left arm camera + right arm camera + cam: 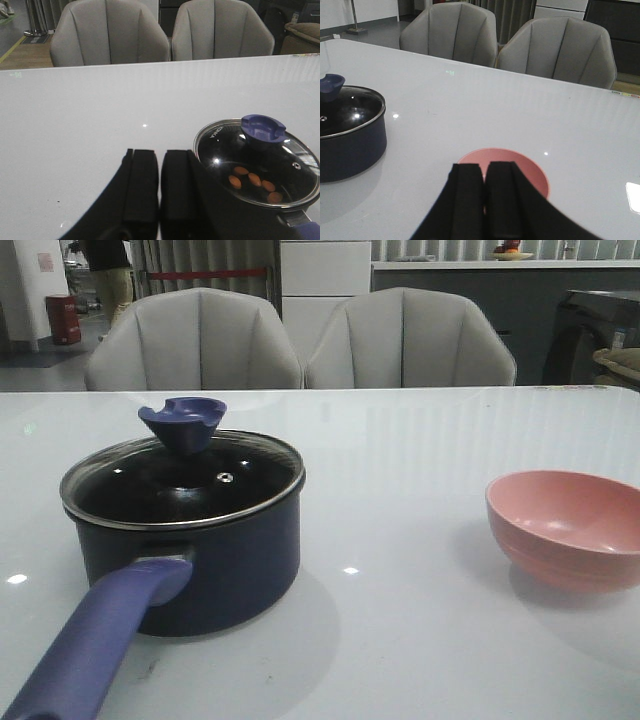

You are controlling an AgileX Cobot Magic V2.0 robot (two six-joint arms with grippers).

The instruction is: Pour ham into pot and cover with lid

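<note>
The dark navy pot (190,560) stands at the left of the table, its purple-blue handle (95,640) towards me. The glass lid (180,480) with its blue-purple knob (183,420) sits on the pot. Through the lid in the left wrist view, several orange-pink ham pieces (254,180) lie in the pot (250,215). The pink bowl (565,530) stands at the right and looks empty. My left gripper (160,187) is shut and empty, beside the pot. My right gripper (485,200) is shut and empty, above the near side of the bowl (530,172). Neither gripper shows in the front view.
Two grey chairs (300,340) stand behind the table's far edge. The white table top (420,440) runs between pot and bowl. The pot also shows in the right wrist view (350,135).
</note>
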